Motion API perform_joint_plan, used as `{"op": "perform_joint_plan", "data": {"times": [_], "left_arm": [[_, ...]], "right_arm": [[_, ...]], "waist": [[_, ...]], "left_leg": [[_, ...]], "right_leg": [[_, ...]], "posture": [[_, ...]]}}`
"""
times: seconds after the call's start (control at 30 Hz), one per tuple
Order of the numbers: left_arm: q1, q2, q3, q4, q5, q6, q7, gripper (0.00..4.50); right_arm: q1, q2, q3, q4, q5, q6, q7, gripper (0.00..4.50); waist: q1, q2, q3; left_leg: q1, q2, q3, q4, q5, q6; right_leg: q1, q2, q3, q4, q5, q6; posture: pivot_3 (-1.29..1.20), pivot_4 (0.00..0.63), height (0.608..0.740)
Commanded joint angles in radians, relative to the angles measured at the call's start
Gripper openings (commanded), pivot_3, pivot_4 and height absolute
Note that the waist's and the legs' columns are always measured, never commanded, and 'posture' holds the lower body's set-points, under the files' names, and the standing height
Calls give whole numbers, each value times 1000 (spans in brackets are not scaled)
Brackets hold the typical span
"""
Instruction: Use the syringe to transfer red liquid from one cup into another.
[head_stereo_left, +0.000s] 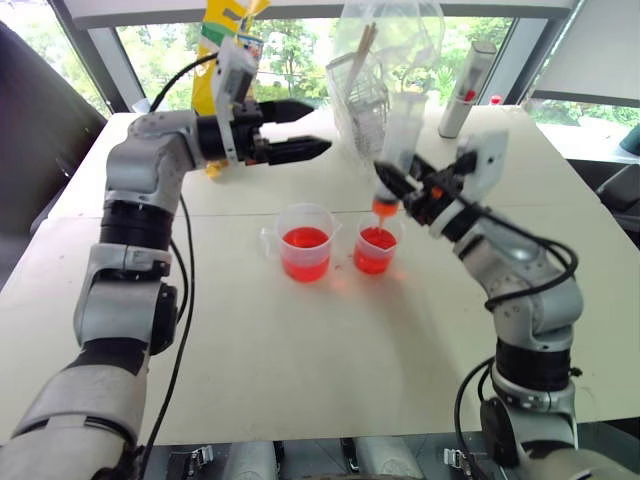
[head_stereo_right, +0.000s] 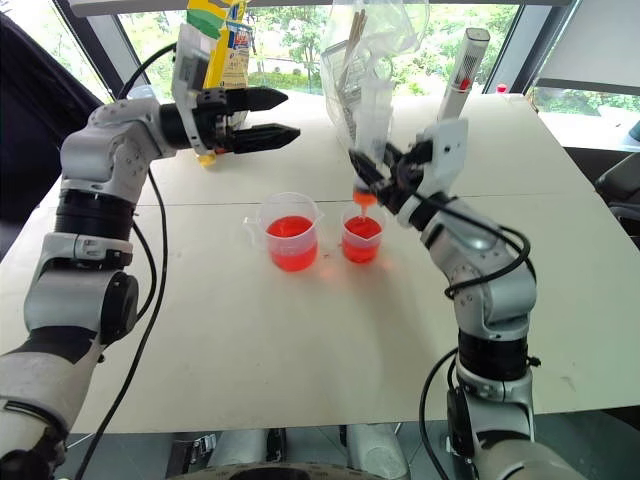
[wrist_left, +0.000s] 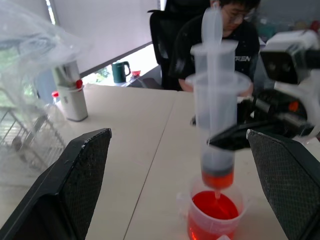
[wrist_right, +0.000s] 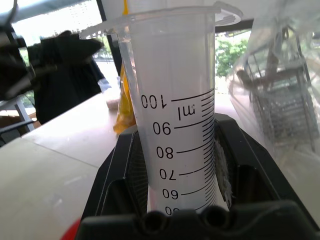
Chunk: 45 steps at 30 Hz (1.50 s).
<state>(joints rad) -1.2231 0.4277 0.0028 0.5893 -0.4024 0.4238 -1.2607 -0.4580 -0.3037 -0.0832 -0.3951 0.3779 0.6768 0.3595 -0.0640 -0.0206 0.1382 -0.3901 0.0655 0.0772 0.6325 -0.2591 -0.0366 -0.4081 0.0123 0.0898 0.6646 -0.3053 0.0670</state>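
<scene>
My right gripper (head_stereo_left: 402, 187) is shut on the syringe (head_stereo_left: 404, 133), a clear barrel with printed graduation lines (wrist_right: 175, 125), held upright. Its orange tip (head_stereo_left: 385, 207) hangs just above the smaller cup (head_stereo_left: 377, 250), which holds red liquid (head_stereo_left: 377, 240). The plunger seal (wrist_left: 217, 170) sits low in the barrel. To the left of that cup stands the larger handled beaker (head_stereo_left: 305, 255), also with red liquid (head_stereo_left: 305, 238). My left gripper (head_stereo_left: 300, 130) is open, level and pointing right, above and behind the beaker, with nothing between its fingers (wrist_left: 75, 185).
A clear plastic bag with a wire basket (head_stereo_left: 372, 85) stands behind the cups. A grey cylinder with a red spot (head_stereo_left: 465, 85) is at the back right, a yellow packet (head_stereo_left: 225, 40) at the back left. A person (wrist_left: 235, 20) sits beyond the table.
</scene>
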Motion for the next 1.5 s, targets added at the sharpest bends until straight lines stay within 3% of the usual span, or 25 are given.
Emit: {"op": "perform_joint_plan", "data": {"times": [0.03, 0.73, 0.83, 1.07, 1.5], "left_arm": [[-73, -26, 5, 27, 0, -38, -18, 4464], [-165, -161, 1, 162, 26, -88, -27, 4464], [-171, -163, 2, 183, 34, -97, -26, 3606], [-168, -167, 0, 203, 44, -110, -35, 144], [-128, -177, -51, 175, 91, -133, -78, 54]], "right_arm": [[13, 3, 23, -22, -24, -64, -4, 1399], [24, 1, 57, -14, -52, -111, -8, 1399], [24, 1, 59, -17, -52, -109, -9, 1399], [25, 2, 64, -21, -53, -106, -11, 1399], [8, -4, 54, -64, -36, -68, -15, 1399]], "waist": [[-2, 0, 0], [-4, 0, 0], [-4, 0, 0], [-2, 0, 0], [-2, 0, 0]], "left_leg": [[0, 0, 0, 0, 0, 0], [0, 0, 0, 0, 0, 0], [0, 0, 0, 0, 0, 0], [0, 0, 0, 0, 0, 0], [0, 0, 0, 0, 0, 0]], "right_leg": [[0, 0, 0, 0, 0, 0], [0, 2, 0, 0, 0, 0], [0, 2, 0, 0, 0, 0], [0, 2, 0, 0, 0, 0], [0, 2, 0, 0, 0, 0]], "posture": [[0, 150, 739], [0, 150, 739], [0, 150, 739], [0, 150, 739], [0, 150, 739]]}}
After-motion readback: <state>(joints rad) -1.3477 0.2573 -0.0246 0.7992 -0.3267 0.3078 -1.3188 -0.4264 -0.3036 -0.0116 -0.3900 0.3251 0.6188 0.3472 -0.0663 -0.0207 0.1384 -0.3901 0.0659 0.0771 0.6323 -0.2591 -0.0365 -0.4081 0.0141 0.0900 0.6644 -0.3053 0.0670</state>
